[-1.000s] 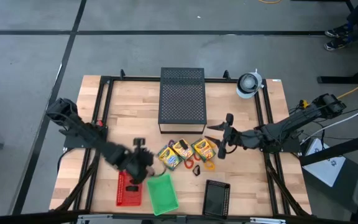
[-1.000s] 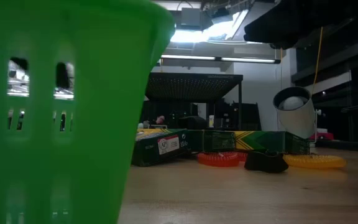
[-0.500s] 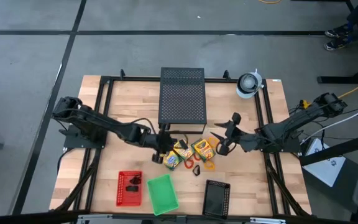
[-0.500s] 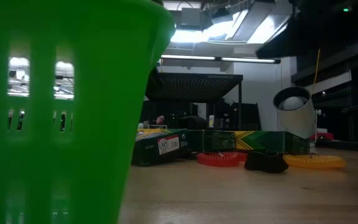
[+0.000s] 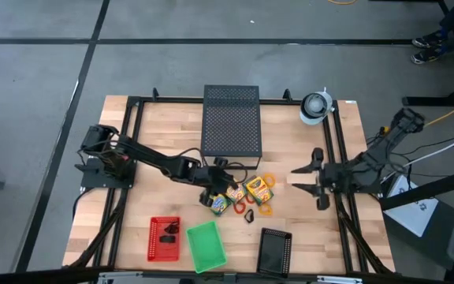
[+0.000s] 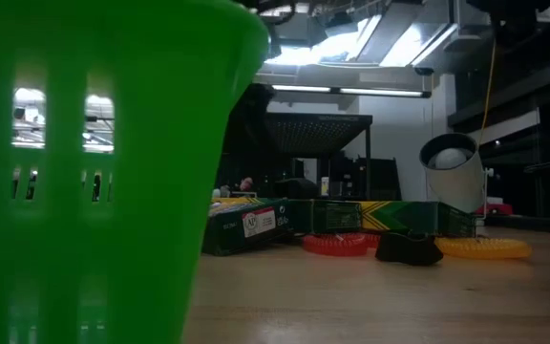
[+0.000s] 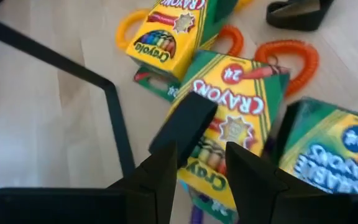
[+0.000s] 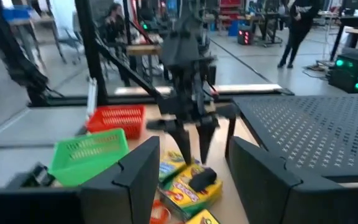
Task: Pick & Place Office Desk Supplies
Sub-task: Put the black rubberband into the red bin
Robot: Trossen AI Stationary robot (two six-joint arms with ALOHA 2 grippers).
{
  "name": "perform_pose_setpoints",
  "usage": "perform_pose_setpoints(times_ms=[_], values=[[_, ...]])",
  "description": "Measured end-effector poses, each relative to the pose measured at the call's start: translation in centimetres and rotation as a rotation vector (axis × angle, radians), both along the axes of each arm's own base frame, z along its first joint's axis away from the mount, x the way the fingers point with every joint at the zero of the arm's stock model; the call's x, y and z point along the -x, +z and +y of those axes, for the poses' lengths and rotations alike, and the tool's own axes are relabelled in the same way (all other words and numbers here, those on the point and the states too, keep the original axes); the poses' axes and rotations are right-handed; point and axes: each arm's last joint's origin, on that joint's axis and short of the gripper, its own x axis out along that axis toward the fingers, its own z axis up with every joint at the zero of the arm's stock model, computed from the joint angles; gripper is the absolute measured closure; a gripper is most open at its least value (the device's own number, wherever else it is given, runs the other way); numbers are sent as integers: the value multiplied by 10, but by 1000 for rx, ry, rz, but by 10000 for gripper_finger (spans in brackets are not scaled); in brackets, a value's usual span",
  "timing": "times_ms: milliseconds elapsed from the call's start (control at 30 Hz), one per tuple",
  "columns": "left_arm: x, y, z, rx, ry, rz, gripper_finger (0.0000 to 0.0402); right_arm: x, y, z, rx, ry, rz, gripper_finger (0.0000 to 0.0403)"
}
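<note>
While the right gripper point(image 5: 312, 175) waited open beside the table edge, the left gripper point(image 5: 221, 188) hovered open over a crayon box point(image 7: 229, 124), apparently about to descend and clamp the small black object on it

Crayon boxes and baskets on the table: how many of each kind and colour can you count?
Crayon boxes: 3
Red basket: 1
Green basket: 1
Black mesh tray: 1
Total: 6
</note>
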Motion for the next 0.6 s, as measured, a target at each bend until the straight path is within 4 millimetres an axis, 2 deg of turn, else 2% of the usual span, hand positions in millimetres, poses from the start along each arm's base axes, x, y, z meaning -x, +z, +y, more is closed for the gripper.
perform_pose_setpoints(times_ms=[200,400,600], values=[[-7,0,0,-82,4,0,269,4,-7,-1,-6,-32,3,207],[-8,3,0,-84,3,-17,269,3,-8,0,3,-36,6,207],[-11,-9,-1,-69,-16,11,269,3,-8,0,2,-25,7,207]])
